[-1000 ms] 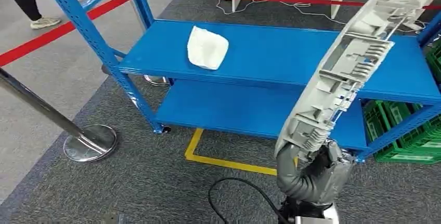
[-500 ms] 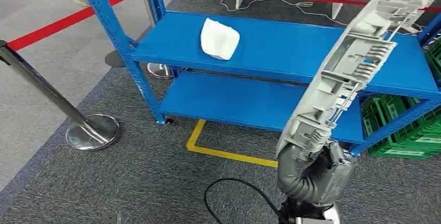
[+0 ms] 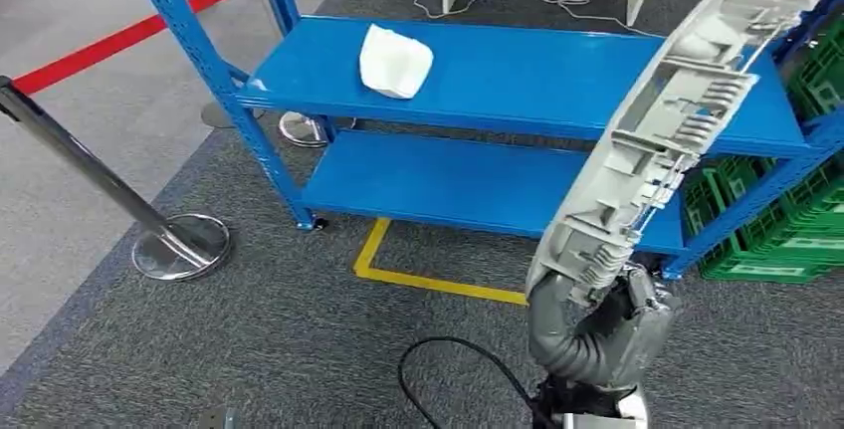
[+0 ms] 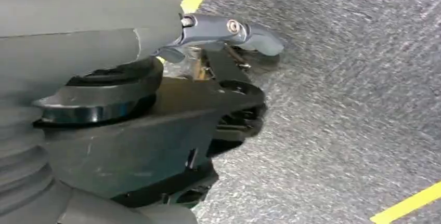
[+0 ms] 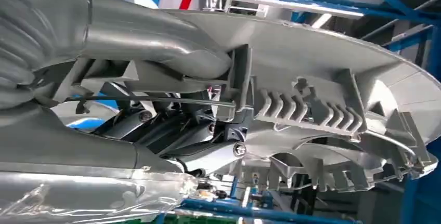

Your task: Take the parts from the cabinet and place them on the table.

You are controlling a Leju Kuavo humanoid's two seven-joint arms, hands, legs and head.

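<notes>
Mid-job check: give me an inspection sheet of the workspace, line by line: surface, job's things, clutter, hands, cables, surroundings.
Surface: blue shelf rack, two decks; grey carpet floor.
Job's things: long grey plastic part held upright by the right hand; white part lying on the top deck.
Clutter: nothing seen.
Hands: right hand grips the grey part's lower end; left hand hangs over the carpet, holding nothing, fingers curled in.
Cables: black cable looped on the floor; pale cables behind the rack.
Surroundings: red barrier tape, chrome stanchion, green crates, yellow floor line.
</notes>
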